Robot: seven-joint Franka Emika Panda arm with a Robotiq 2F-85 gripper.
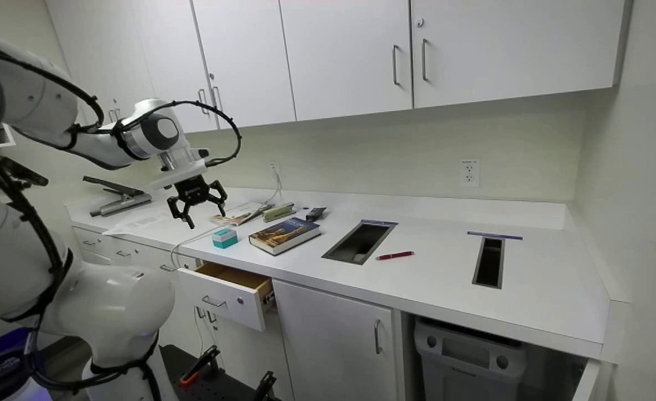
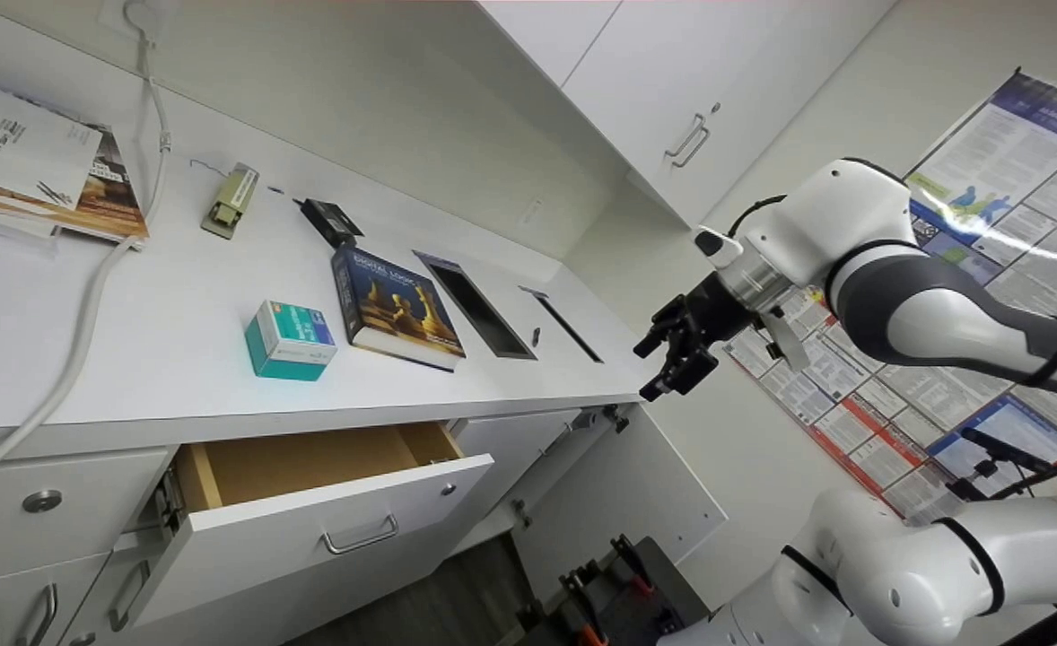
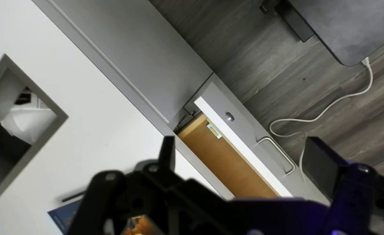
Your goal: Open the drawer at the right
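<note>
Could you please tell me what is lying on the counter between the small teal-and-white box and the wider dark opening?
A thick book lies between the box and the opening, as both exterior views show.

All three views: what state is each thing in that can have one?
Drawer: pulled open
Jaws: open, holding nothing
Neighbouring drawer: closed
Lower door beside the open drawer: closed
End lower door: swung open
Upper cabinet doors: closed
Book: closed
Teal box: looks closed
One wall outlet: nothing plugged in

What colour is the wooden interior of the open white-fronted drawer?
Tan; the drawer interior shows best in an exterior view.
</note>
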